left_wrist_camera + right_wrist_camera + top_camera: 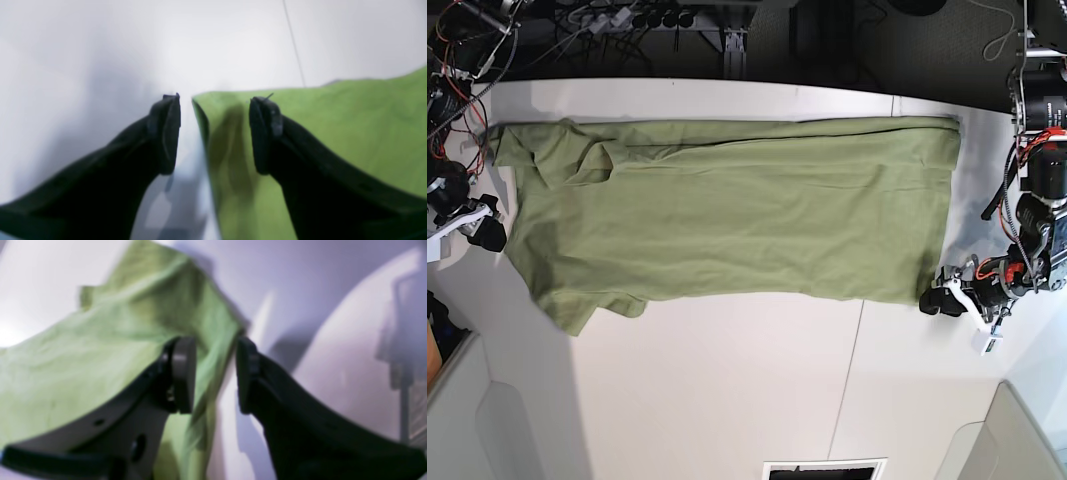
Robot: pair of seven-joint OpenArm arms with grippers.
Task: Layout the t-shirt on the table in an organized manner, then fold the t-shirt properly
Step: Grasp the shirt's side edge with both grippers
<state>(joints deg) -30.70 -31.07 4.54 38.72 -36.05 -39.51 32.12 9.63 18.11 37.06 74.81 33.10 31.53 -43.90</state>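
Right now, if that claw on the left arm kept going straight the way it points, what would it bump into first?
Probably the corner edge of the olive-green cloth t-shirt, which lies between the open left gripper jaws; depth is unclear.

A robotics lab is showing here: loose cables are trailing beside a white bench, with robot arms standing at both ends.

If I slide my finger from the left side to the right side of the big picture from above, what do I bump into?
right gripper → t-shirt → left gripper, all on the white table.
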